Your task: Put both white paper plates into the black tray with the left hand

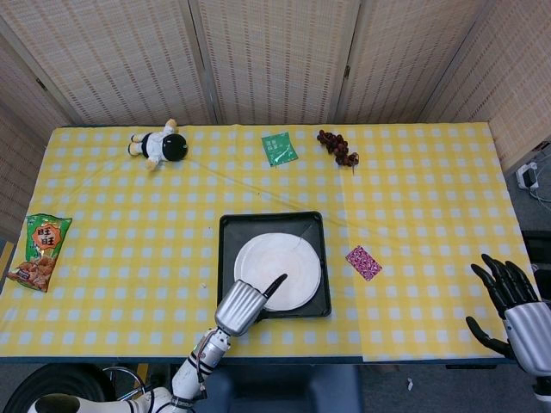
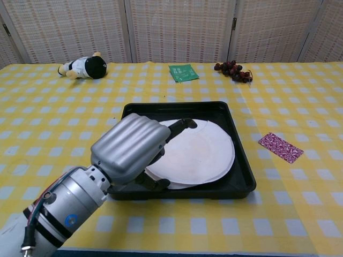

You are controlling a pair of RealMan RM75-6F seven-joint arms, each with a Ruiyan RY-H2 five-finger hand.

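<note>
Bright, even light w/ no glare. Left robot hand point(image 2: 131, 150) slightly soft up close, soft shadow just below it on black tray point(image 2: 242, 170). Both views sharp otherwise.

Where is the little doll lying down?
Look at the yellow checked table, along its far edge near the wicker screens. The doll lies at the left end of that edge, left of the green packet. It alone has a black head and white body.

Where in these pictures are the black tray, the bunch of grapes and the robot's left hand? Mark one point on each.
black tray point(image 1: 226, 258), head view, on its left rim.
bunch of grapes point(image 2: 232, 70), chest view, on the middle of the cluster.
left hand point(image 2: 128, 147), chest view, on the silver back of the hand.
</note>
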